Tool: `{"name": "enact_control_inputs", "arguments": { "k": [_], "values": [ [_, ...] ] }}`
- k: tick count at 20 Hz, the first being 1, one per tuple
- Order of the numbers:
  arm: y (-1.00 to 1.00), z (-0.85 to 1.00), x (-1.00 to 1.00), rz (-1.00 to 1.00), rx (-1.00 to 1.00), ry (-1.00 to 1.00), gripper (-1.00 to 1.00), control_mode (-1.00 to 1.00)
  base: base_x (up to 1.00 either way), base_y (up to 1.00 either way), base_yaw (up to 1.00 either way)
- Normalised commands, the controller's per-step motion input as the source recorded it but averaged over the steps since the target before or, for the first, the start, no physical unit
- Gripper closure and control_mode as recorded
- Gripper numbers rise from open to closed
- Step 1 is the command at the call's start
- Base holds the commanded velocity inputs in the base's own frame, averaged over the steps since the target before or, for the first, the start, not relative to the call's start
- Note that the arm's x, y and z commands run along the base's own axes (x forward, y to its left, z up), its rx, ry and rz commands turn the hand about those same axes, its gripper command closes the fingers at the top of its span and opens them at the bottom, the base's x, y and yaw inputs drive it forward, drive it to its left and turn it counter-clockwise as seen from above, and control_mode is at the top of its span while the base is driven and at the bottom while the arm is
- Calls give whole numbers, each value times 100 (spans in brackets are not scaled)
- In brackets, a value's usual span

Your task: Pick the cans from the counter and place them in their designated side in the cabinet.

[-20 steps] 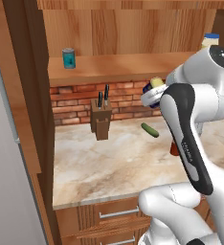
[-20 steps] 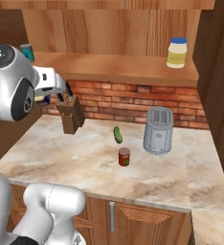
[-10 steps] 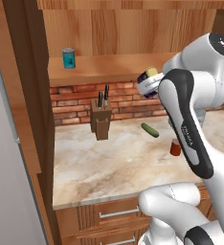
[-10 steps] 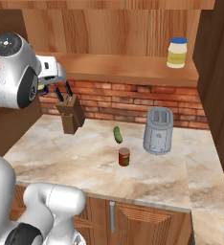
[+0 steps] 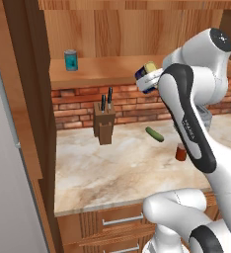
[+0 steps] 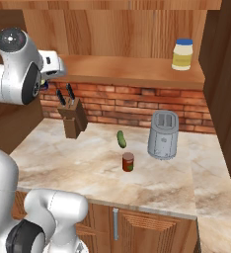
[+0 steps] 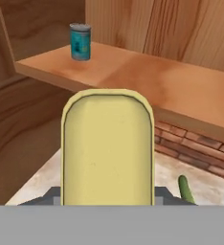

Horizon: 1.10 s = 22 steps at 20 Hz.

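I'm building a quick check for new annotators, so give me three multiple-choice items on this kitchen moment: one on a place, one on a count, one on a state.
1. Where does the red-brown can stand?
A. on the counter, in front of the toaster
B. on the cabinet shelf
C. inside the knife block

2. How many containers stand on the cabinet shelf?
A. none
B. two
C. four

3. What is the gripper doing?
A. hanging open with nothing in it
B. shut on the blue and yellow can, raised near shelf height
C. pressing on the cucumber

Answers: 1 A, it sits on the marble near the cucumber. 2 B, the teal can at the left and the pale yellow jar at the right. 3 B, the can's yellow face sits between the fingertips in the hand view.
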Motion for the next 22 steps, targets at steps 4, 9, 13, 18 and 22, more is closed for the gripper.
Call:
{"name": "enact_control_inputs", "arguments": {
  "k": [4, 9, 13, 18, 22],
  "values": [
    [15, 0, 29, 5, 0, -6, 100, -100, 0, 0, 0],
    [15, 1, 26, 5, 0, -5, 100, -100, 0, 0, 0],
    [13, 4, 21, 5, 0, -3, 100, -100, 0, 0, 0],
    [15, 4, 20, 5, 0, -2, 100, -100, 0, 0, 0],
    [17, 4, 22, 4, 0, -1, 100, -100, 0, 0, 0]
  ]
}}
